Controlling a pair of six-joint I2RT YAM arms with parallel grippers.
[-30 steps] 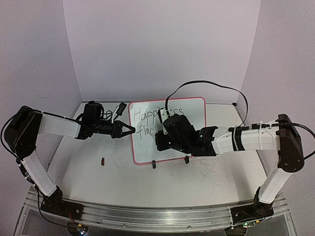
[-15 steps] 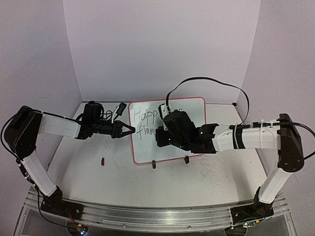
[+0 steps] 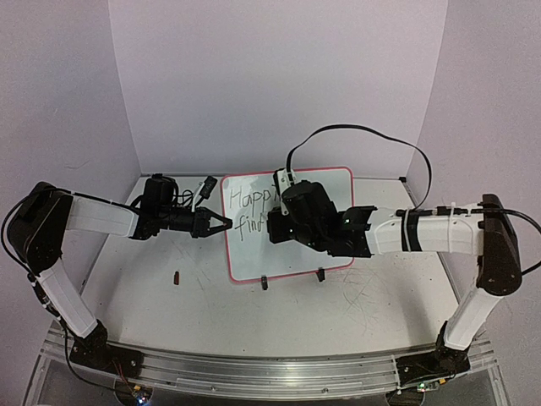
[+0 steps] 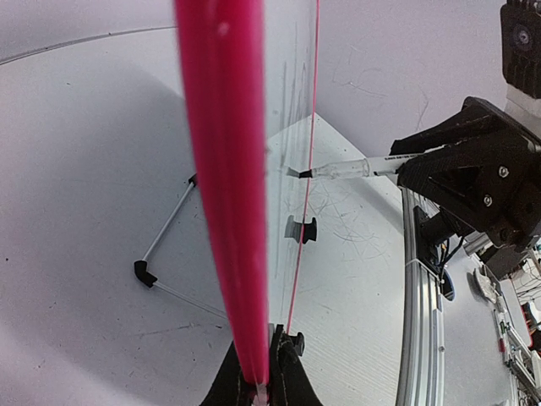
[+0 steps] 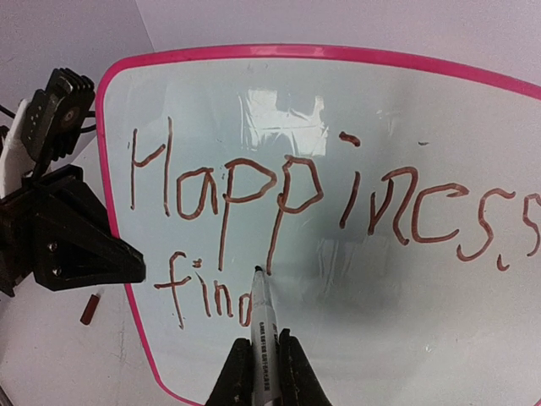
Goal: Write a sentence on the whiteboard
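While the left claw [image 3: 223, 223] clamps the whiteboard [image 3: 334, 190], the outstretched right claw [image 5: 264, 348] pinches a marker [image 5: 264, 317] against it.

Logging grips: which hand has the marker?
The right hand, with the marker tip at the whiteboard; the left hand only pinches its pink edge.

Glossy, reflective whiteboard [image 5: 397, 144], smooth pink frame, ahead of the matt black plastic right tool [image 5: 264, 364] and its clear-barrelled marker [image 5: 262, 313]; beneath, scuffed matt white counter [image 3: 355, 309].
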